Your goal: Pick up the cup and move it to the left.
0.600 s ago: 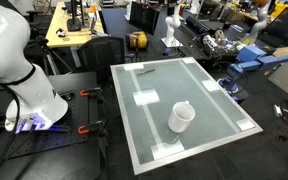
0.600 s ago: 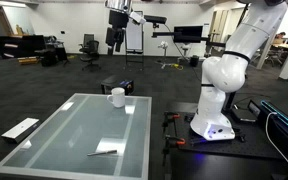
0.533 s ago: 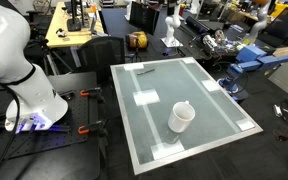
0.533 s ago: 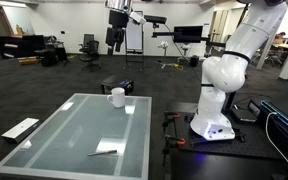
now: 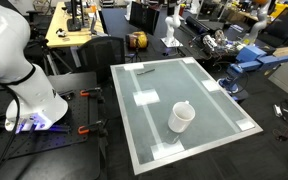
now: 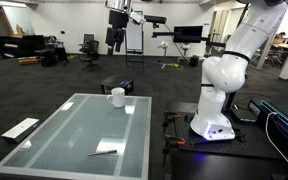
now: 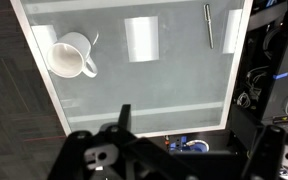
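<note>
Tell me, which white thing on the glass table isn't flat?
The small white cylindrical cup with a handle. It stands upright with its round rim up, while the white tape squares lie flat on the glass tabletop.

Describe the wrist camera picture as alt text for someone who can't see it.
Seen from high above, a white mug sits near one corner of a glass tabletop. A white tape square and a pen lie farther along the same edge, and the dark, open pincer frames the bottom of the picture, holding nothing.
</note>
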